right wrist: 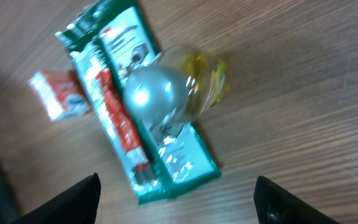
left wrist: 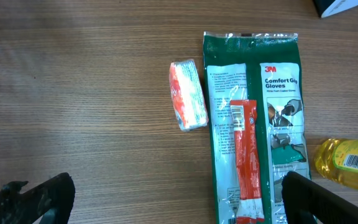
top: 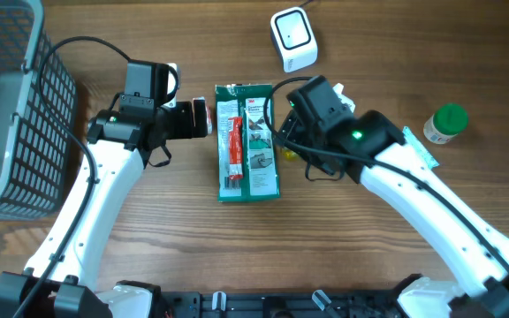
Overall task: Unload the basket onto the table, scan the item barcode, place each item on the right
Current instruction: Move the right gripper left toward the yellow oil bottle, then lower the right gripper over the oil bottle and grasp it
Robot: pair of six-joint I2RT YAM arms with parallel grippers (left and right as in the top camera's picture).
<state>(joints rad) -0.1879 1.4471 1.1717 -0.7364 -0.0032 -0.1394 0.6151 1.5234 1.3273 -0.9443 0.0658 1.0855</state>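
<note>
Glove packet (top: 259, 150), flat, glossy green plastic rectangle

Grey mesh basket (top: 7, 106) at wooden table (top: 193, 238) left edge; green-capped jar (top: 445, 124) near right edge.

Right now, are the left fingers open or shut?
Open. In the left wrist view the left fingers stand far apart at the bottom corners, gripping nothing.

Brown wood-grain table (top: 237, 252) under soft, even light
</note>
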